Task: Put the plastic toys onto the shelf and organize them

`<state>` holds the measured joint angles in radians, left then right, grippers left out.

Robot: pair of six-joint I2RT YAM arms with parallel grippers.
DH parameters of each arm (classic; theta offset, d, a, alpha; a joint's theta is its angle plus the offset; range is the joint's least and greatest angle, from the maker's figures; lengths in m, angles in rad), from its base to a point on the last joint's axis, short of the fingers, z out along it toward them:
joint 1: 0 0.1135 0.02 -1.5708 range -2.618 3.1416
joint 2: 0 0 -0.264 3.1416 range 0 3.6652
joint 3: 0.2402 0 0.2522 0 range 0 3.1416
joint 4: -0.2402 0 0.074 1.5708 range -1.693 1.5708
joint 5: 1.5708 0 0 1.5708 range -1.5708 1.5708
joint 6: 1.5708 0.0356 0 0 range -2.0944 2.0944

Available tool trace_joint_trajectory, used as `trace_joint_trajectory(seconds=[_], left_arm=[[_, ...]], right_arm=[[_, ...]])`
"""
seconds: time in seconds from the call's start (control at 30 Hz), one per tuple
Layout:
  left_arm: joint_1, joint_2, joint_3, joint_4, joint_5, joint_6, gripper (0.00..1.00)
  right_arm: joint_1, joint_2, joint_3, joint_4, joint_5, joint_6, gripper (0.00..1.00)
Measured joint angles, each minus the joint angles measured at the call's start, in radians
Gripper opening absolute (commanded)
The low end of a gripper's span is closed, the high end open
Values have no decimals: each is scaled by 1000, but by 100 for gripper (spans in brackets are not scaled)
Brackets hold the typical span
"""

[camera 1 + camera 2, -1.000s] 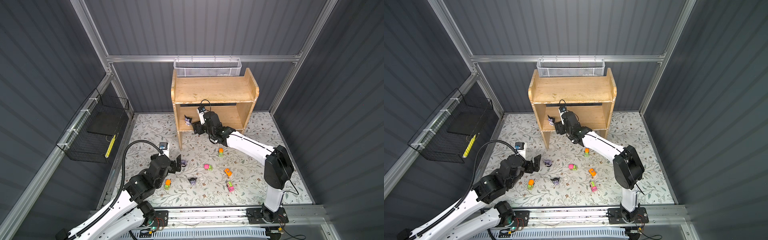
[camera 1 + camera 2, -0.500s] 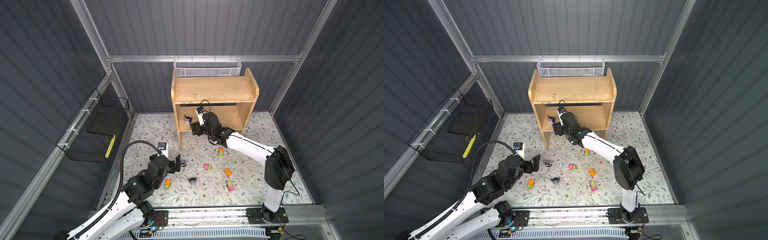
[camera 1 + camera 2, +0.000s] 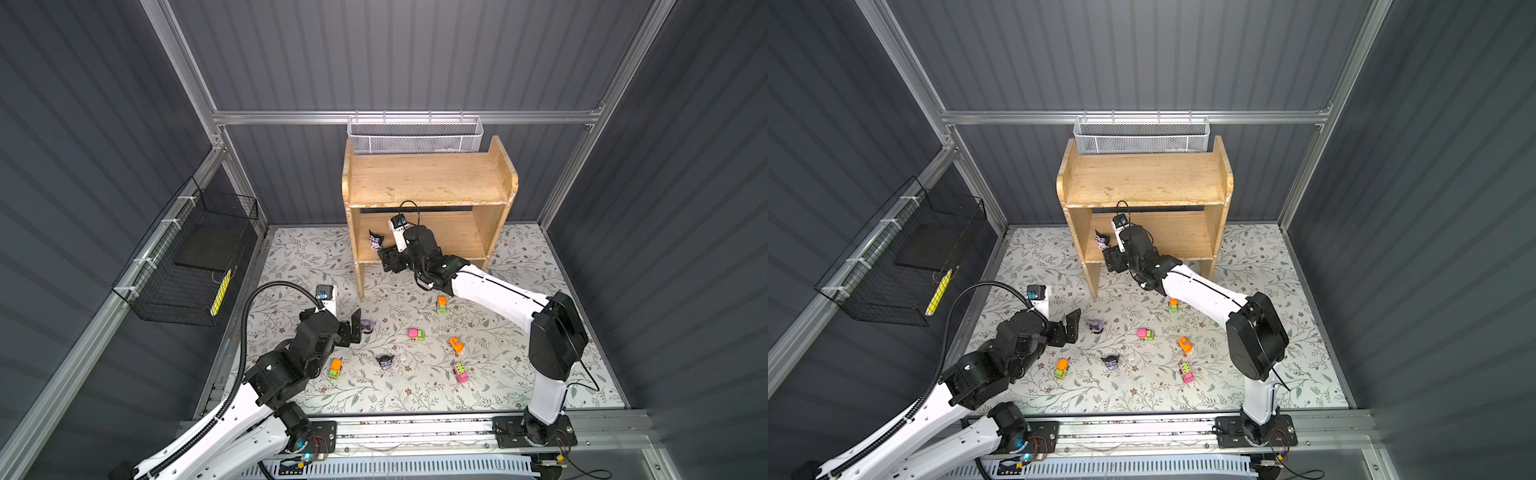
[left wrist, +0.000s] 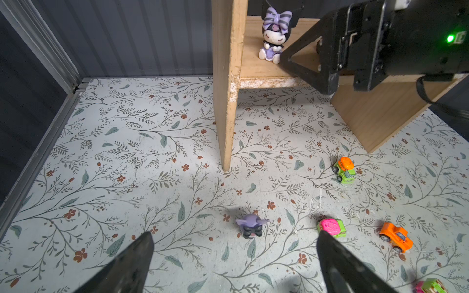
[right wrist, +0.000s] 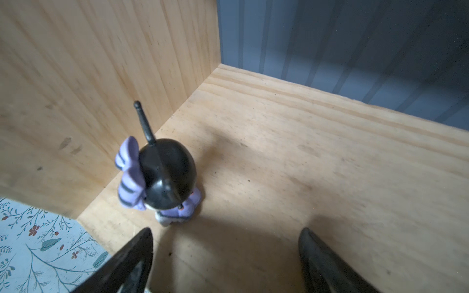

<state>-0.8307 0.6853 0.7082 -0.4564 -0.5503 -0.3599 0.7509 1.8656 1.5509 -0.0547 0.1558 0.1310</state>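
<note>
Just ahead of the right jaws, wide and empty, a figurine [image 5: 165,177] stands near the edge of the shelf [image 5: 304,152], where a careless pull-back could topple it; the left jaws, also wide and empty, hover short of a second figurine [image 4: 251,225] that seems tipped and may skid.

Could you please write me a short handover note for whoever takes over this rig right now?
Left gripper: open, empty, aimed at a lilac-hooded dark figurine on the floral mat.
Right gripper: open, empty, at the lower tier of the light-brown two-tier wooden shelf.
Done: one black-and-lilac bow-topped figurine stands upright on that tier, near its side panel.
To do: seven plastic toys remain on the mat: that lilac-hooded figurine, a black pointy-eared figurine, and five neon cars: orange-topped green car, second orange-topped green car, pink-topped green car, all-orange car, pink-and-green car.
</note>
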Motion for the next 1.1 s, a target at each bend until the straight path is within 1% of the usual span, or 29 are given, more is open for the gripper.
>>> trace_joint_trajectory(seconds=[0.63, 1.1], left_arm=[[0, 4, 0, 0, 0, 0, 100], [0, 4, 0, 0, 0, 0, 100]], right_arm=[[4, 25, 39, -21, 9, -1, 89], [-2, 30, 39, -16, 52, 1, 89]])
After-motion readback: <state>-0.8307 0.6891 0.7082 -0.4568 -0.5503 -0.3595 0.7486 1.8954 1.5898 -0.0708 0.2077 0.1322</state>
